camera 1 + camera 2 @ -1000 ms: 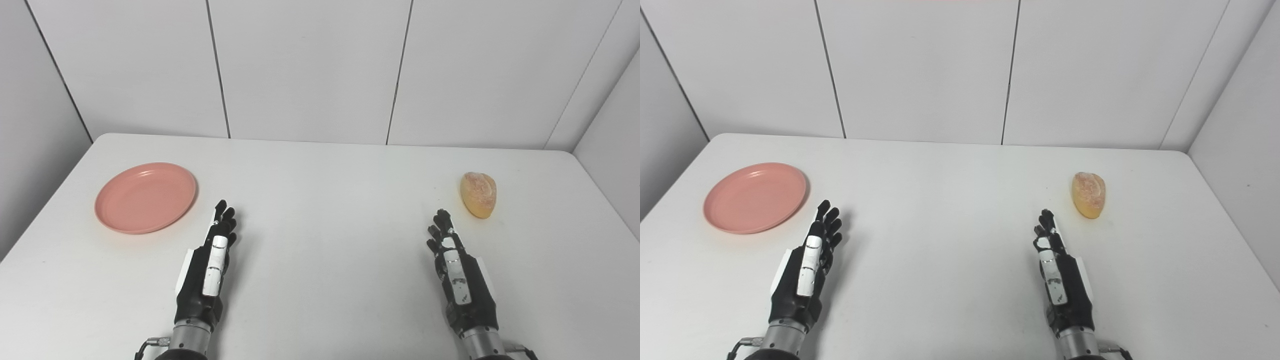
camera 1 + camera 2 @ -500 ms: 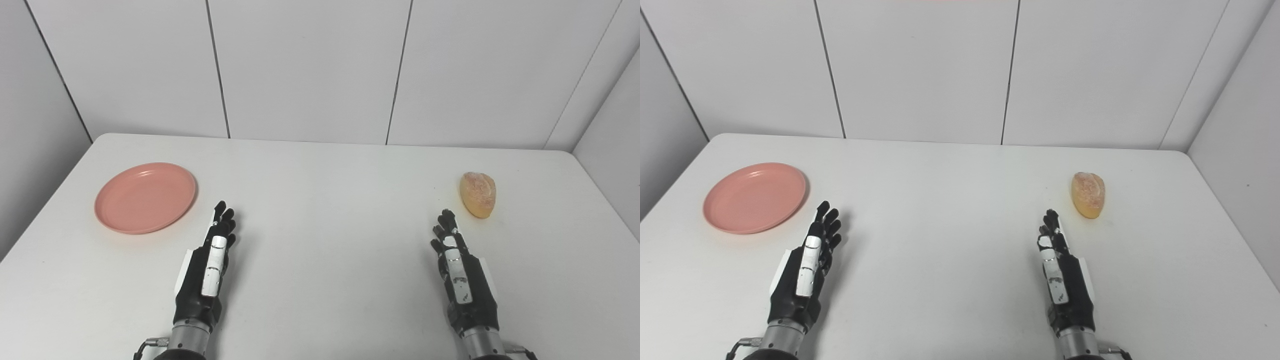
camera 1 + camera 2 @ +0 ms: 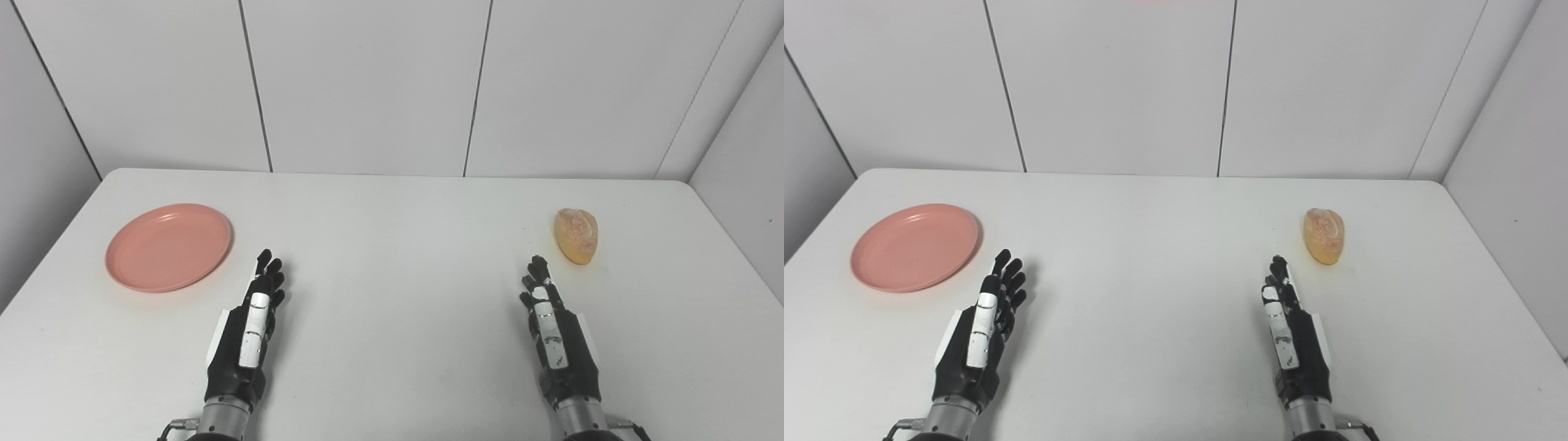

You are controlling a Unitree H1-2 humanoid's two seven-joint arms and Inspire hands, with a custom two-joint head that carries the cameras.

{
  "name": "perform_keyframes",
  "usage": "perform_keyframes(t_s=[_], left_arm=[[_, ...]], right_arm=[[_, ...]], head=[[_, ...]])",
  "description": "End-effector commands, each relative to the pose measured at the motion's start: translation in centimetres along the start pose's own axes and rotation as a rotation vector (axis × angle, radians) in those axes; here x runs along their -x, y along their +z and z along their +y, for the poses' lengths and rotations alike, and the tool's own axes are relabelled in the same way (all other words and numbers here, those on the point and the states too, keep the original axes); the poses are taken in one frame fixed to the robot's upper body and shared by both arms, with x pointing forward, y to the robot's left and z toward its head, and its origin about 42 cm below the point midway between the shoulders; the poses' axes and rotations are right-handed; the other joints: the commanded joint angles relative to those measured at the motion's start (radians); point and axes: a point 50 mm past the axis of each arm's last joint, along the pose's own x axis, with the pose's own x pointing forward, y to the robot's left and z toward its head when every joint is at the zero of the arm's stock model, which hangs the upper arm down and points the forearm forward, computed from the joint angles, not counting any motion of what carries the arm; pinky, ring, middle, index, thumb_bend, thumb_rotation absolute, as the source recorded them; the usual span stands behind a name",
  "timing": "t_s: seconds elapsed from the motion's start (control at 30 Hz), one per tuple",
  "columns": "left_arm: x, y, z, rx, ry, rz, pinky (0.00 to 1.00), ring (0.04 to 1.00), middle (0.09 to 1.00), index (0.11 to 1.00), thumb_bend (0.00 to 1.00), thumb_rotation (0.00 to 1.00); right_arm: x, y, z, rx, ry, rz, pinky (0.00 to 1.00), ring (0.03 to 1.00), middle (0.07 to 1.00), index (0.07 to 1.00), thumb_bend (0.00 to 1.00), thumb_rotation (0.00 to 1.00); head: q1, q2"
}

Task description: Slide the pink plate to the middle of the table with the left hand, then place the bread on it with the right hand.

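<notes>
A round pink plate (image 3: 168, 247) lies flat on the left part of the white table (image 3: 392, 294), with nothing on it. A golden bread roll (image 3: 576, 235) lies on the right part of the table. My left hand (image 3: 248, 327) rests open near the front edge, its fingers stretched forward, to the right of the plate and nearer than it, a short gap away. My right hand (image 3: 554, 334) is open too, fingers straight, its tips a short way in front and to the left of the bread. Neither hand touches anything.
White wall panels (image 3: 367, 86) stand close behind the table's far edge and along both sides. The table's rounded corners show at the far left and far right.
The whole picture has shifted a little left and down, so the camera moved. Both hands stay open and in nearly the same places; plate and bread lie where they were.
</notes>
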Motion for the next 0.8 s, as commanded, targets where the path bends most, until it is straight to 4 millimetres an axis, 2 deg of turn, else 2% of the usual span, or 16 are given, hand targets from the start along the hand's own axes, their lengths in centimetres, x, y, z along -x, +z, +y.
perform_keyframes(t_s=[0.0,0.17,0.33,0.43,0.57,0.77], left_arm=[[0.9,-0.4,0.3,-0.026,0.002,-0.006,1.0,1.0,1.0,1.0,0.69,1.0],[0.8,-1.3,-1.0,-0.033,0.009,0.0,1.0,1.0,1.0,1.0,0.69,1.0],[0.8,-2.2,-2.5,-0.045,0.021,0.011,1.0,1.0,1.0,1.0,0.73,1.0],[0.7,-2.8,-3.3,-0.057,0.026,0.01,1.0,1.0,1.0,1.0,0.71,1.0],[0.6,-3.5,-4.1,-0.064,0.033,0.005,1.0,1.0,1.0,1.0,0.69,1.0],[0.5,-4.2,-4.6,-0.079,0.043,-0.002,1.0,0.998,1.0,1.0,0.66,1.0]], right_arm=[[-0.8,1.2,-0.2,-0.01,0.018,-0.086,1.0,0.994,1.0,0.973,0.79,0.88],[-0.5,0.7,-1.5,-0.004,0.023,-0.079,1.0,0.996,1.0,0.975,0.79,0.89],[-0.3,0.0,-3.2,-0.009,0.021,-0.077,1.0,1.0,1.0,0.978,0.78,0.89],[-0.3,-0.6,-4.1,-0.005,0.023,-0.076,1.0,1.0,1.0,0.985,0.78,0.9],[-0.4,-1.4,-5.0,-0.014,0.034,-0.079,1.0,1.0,1.0,0.985,0.78,0.9],[-0.5,-2.1,-5.6,-0.015,0.038,-0.075,1.0,1.0,1.0,0.988,0.78,0.9]], head=[[0.013,-0.007],[0.083,-0.043],[0.16,-0.107],[0.201,-0.155],[0.233,-0.198],[0.266,-0.233]])
